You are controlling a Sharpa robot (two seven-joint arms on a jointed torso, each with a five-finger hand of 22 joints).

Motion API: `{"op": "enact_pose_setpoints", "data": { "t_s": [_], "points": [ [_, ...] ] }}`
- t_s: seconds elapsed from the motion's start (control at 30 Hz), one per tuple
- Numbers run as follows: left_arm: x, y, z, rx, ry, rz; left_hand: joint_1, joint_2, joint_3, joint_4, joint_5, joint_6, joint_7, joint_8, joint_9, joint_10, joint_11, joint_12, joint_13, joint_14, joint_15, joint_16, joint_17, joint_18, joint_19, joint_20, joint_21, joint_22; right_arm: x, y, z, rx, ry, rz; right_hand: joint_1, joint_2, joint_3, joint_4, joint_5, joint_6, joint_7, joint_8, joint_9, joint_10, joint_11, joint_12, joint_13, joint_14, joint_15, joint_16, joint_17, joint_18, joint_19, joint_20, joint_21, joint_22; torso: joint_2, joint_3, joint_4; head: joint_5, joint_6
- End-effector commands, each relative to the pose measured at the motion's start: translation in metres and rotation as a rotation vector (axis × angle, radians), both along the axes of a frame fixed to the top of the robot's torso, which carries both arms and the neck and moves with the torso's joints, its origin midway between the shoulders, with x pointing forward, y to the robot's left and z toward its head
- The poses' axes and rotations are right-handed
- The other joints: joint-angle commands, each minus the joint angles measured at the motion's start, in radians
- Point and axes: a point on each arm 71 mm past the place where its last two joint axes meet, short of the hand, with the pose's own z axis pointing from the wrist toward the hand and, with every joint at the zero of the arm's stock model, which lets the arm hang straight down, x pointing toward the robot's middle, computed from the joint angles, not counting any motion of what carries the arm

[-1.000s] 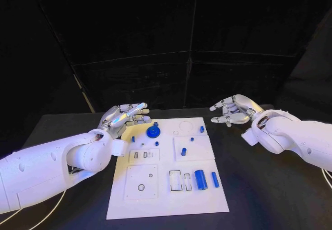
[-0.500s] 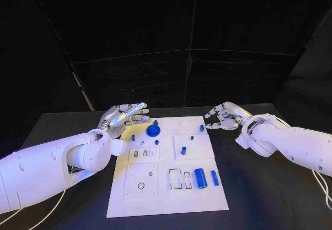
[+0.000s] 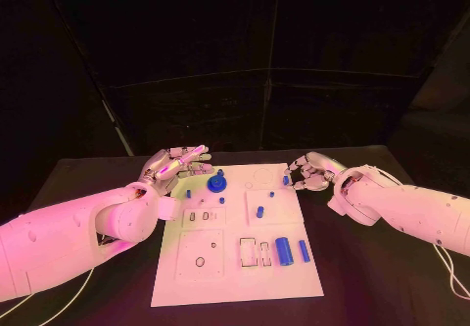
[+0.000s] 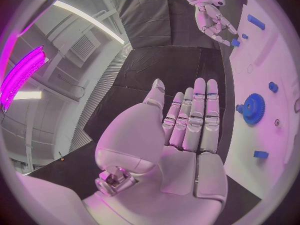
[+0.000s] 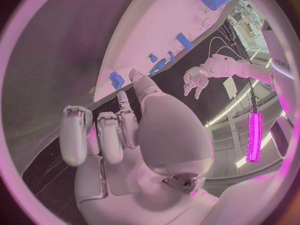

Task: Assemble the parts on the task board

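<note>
The white task board (image 3: 235, 285) lies in the middle of the black table with several blue parts on it. A blue gear (image 3: 217, 185) stands near its far left corner. Close beside it hovers my left hand (image 3: 176, 163), its fingers (image 4: 197, 115) straight and holding nothing. My right hand (image 3: 310, 173) is at the board's far right edge, fingers loosely curled. Its thumb tip (image 5: 134, 76) lies right beside a small upright blue peg (image 3: 285, 180), which also shows in the right wrist view (image 5: 116, 80). Nothing is held between its fingers.
A thick blue cylinder (image 3: 284, 252) and a slim blue bar (image 3: 305, 251) lie at the board's near right. Another blue peg (image 3: 259, 213) stands mid-board, and small pegs (image 3: 223, 201) sit near the gear. Black table (image 3: 382, 272) flanks the board.
My right hand has come down and leftward from beside the board to the small blue peg at its far right edge. The left hand has stayed put.
</note>
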Motion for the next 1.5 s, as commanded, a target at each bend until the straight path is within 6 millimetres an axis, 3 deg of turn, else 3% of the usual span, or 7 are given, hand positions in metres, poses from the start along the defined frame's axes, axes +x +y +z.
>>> {"op": "enact_pose_setpoints", "data": {
  "t_s": [0.03, 0.13, 0.6, 0.8, 1.5],
  "points": [
    [-0.0001, -0.0016, 0.0011, -0.009, -0.007, -0.015, 0.000, 0.005, 0.000, -0.008, 0.004, 0.003, 0.001, -0.005, -0.001, 0.007, -0.001, -0.004, -0.001, 0.006, 0.004, -0.007, 0.002, 0.013, 0.008, -0.001, -0.006, -0.001, 0.0018, -0.0011, -0.0003, -0.023, -0.002, -0.019, -0.001, 0.012, 0.000, 0.007, -0.009, -0.008, 0.002, -0.006, -0.001, 0.007, 0.000, 0.004, 0.097, 0.105, 0.004, 0.002, 0.263, -0.007, 0.028, 0.002, 0.006, 0.044, 0.000, -0.0005, 0.0009, 0.002, 0.000],
    [-0.0001, -0.0016, 0.0008, -0.009, -0.006, -0.015, 0.000, 0.005, 0.000, -0.008, 0.004, 0.003, 0.001, -0.005, -0.001, 0.007, -0.001, -0.004, -0.001, 0.006, 0.004, -0.007, 0.002, 0.013, 0.008, -0.001, -0.006, -0.001, 0.0029, -0.0016, -0.0006, -0.023, -0.005, -0.033, 0.000, 0.017, 0.003, 0.008, -0.011, -0.009, 0.003, -0.009, -0.001, 0.007, 0.001, 0.003, 0.096, 0.105, 0.004, 0.002, 0.263, -0.007, 0.027, 0.003, 0.006, 0.043, -0.001, -0.0007, 0.0007, 0.007, -0.005],
    [0.0004, -0.0019, 0.0002, -0.009, -0.003, -0.018, 0.000, 0.006, 0.001, -0.008, 0.004, 0.004, 0.000, -0.005, -0.001, 0.008, -0.001, -0.005, -0.001, 0.006, 0.004, -0.008, 0.002, 0.013, 0.008, -0.001, -0.007, -0.002, 0.0077, 0.0007, -0.0029, -0.022, 0.003, -0.062, 0.000, 0.039, 0.013, 0.015, -0.032, -0.006, 0.005, -0.014, -0.001, 0.011, 0.003, 0.005, 0.102, 0.105, 0.006, 0.002, 0.263, -0.008, 0.028, 0.005, 0.009, 0.047, 0.000, -0.0003, 0.0000, 0.006, -0.011],
    [0.0004, -0.0018, 0.0001, -0.008, -0.001, -0.019, 0.000, 0.006, 0.001, -0.008, 0.004, 0.004, 0.000, -0.005, -0.001, 0.008, -0.001, -0.005, -0.001, 0.006, 0.004, -0.008, 0.002, 0.013, 0.008, -0.001, -0.007, -0.002, 0.0092, 0.0017, -0.0050, -0.028, 0.023, -0.061, 0.015, 0.058, 0.035, 0.009, -0.087, 0.006, 0.005, -0.018, -0.001, 0.013, 0.002, 0.006, 0.106, 0.105, 0.007, 0.002, 0.263, -0.008, 0.027, 0.006, 0.011, 0.049, -0.001, -0.0005, 0.0011, 0.006, -0.015],
    [0.0002, -0.0009, 0.0001, -0.008, -0.001, -0.018, 0.000, 0.006, 0.001, -0.008, 0.004, 0.004, 0.000, -0.005, -0.001, 0.008, -0.001, -0.005, -0.001, 0.006, 0.004, -0.008, 0.002, 0.013, 0.008, -0.001, -0.007, -0.002, 0.0117, 0.0082, -0.0087, -0.038, 0.058, -0.045, 0.016, 0.063, 0.055, 0.006, -0.103, 0.041, 0.001, -0.019, 0.000, 0.029, -0.002, 0.016, 0.126, 0.105, 0.004, 0.002, 0.263, -0.008, 0.027, 0.004, 0.014, 0.052, 0.000, 0.0002, -0.0010, 0.008, -0.020]
  ]
}}
